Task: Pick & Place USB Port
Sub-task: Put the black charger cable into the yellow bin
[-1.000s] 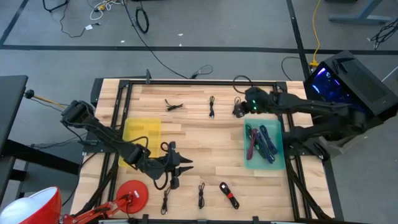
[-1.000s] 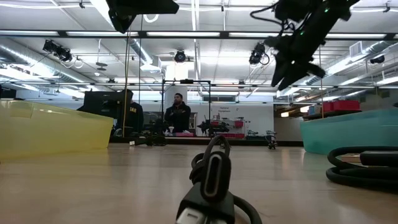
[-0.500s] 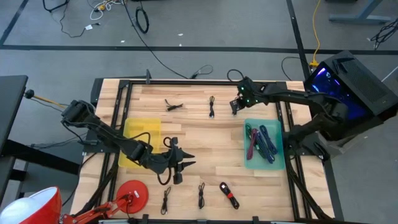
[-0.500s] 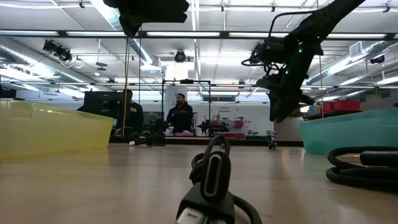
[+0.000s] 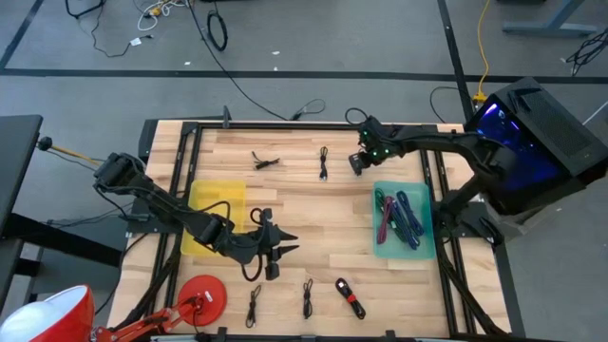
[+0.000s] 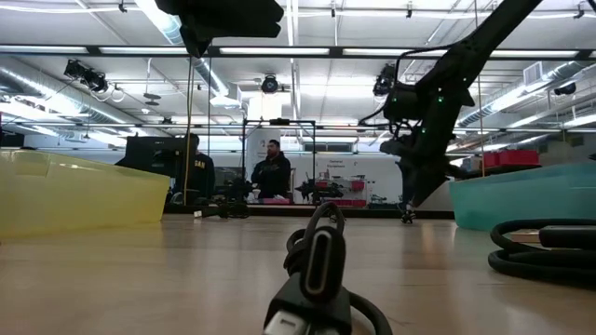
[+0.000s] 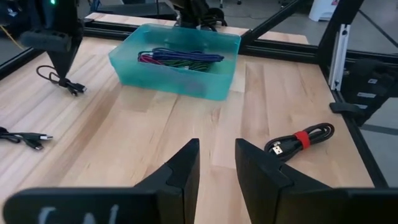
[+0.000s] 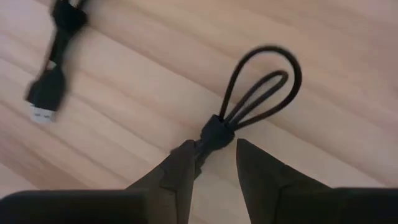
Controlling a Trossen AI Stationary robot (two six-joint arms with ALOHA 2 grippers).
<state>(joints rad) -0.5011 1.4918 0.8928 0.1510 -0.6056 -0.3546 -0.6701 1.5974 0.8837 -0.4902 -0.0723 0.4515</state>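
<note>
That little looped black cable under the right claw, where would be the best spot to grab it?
Probably at the tied waist of the looped black cable, coming straight down from above. It lies flat on the table, and there its strands bunch tightly, right below the right claw, whose fingers stand apart.

Grey floor (image 5: 313,57) fills the frame's top, loose cables (image 5: 217,27) trailing; a red lamp stands lower left.

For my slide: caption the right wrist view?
Right gripper open above a looped black cable on the wooden table.
</note>
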